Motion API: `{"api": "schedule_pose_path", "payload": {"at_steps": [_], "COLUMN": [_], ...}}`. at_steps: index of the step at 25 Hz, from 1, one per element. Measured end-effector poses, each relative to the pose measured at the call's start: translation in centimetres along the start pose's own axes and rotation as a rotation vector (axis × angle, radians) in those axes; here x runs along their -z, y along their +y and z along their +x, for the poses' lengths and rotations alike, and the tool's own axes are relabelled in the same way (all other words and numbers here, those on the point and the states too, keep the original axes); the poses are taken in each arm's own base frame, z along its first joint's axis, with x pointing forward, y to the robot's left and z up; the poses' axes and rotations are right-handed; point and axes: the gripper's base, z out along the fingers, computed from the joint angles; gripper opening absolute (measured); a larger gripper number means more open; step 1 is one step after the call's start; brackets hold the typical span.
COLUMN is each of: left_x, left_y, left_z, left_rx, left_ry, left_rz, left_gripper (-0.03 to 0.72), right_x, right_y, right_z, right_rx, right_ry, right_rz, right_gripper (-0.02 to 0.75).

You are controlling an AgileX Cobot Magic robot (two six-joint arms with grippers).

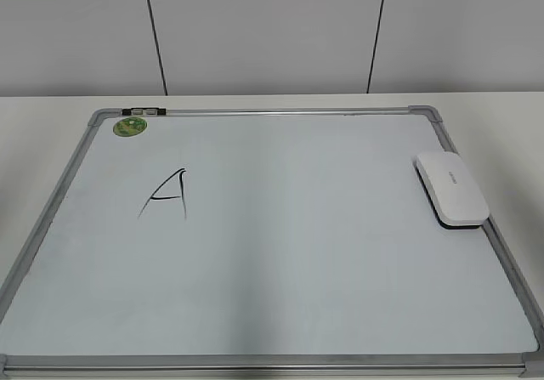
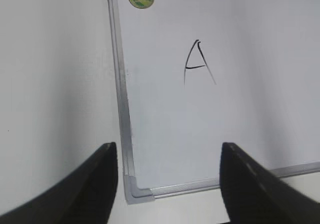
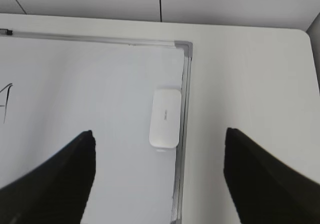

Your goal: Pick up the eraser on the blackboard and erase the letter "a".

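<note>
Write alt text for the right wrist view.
A flat white rounded-rectangle plastic eraser lies on a large white board with a silver-grey metal frame, against its right edge. The open right end effector hovers above it, empty. Part of a black marker letter shows far left.

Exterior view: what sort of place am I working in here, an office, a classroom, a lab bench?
Probably an office or lab test bench: a plain white table, grey panelled walls behind, and only a whiteboard with its eraser laid out. Nothing more specific shows.
</note>
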Motion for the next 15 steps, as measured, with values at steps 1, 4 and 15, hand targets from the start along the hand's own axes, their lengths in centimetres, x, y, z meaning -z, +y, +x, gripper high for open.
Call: {"api": "schedule_pose_path", "payload": {"at_steps": [1, 4, 15], "left_x": [0.3, 1.2, 1.6], "left_y": [-0.3, -1.1, -1.4], "left_z": [0.9, 3.5, 13.6], "left_rx": [-0.008, -0.032, -0.060], "left_ry": [-0.003, -0.016, -0.049], "left_rz": [0.009, 0.031, 0.053], "left_gripper": [0.473, 0.473, 0.473], "right_x": [0.5, 0.7, 1.5], "right_y": [0.1, 0.2, 1.2], "right_z": [0.9, 4.2, 17.4], "right_rx": [0.000, -0.001, -0.020], "right_ry": [0.002, 0.042, 0.086], "right_rz": [0.000, -0.004, -0.049], "right_gripper": [0.592, 0.592, 0.592]}}
